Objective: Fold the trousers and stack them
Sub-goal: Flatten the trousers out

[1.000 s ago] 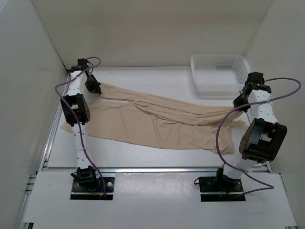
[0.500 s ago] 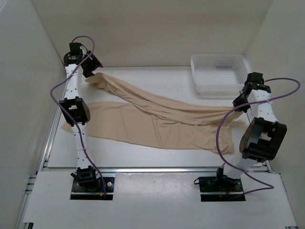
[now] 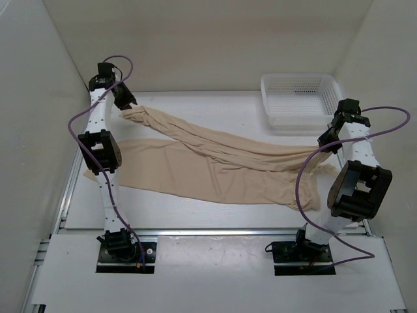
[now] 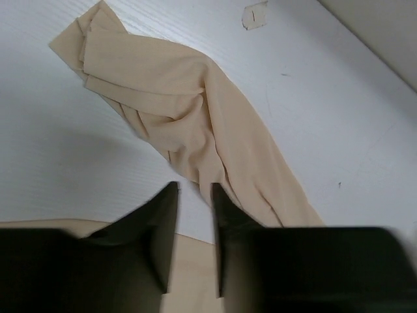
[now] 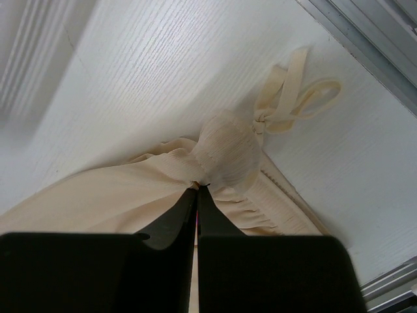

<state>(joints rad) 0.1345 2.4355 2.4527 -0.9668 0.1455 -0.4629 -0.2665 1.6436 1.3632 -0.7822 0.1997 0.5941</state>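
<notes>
The beige trousers (image 3: 215, 163) lie spread across the table, one leg flat near the front and the other twisted and running to the far left. My left gripper (image 3: 129, 103) hovers over that leg's end (image 4: 176, 104). It is open, its jaws a narrow gap apart with nothing between them (image 4: 194, 189). My right gripper (image 3: 324, 140) is at the right end, shut on the bunched waistband (image 5: 228, 153); the fabric gathers at its fingertips (image 5: 197, 189). A knotted drawstring (image 5: 293, 98) lies on the table past the waistband.
A white mesh basket (image 3: 300, 98) stands at the far right corner. White walls enclose the table on the left, back and right. A metal rail (image 3: 215, 231) runs along the near edge. A small tape mark (image 4: 254, 14) sits beyond the leg end.
My left gripper carried the leg end toward the far left corner, let it go, and the end now lies on the table. The right arm has not moved.
</notes>
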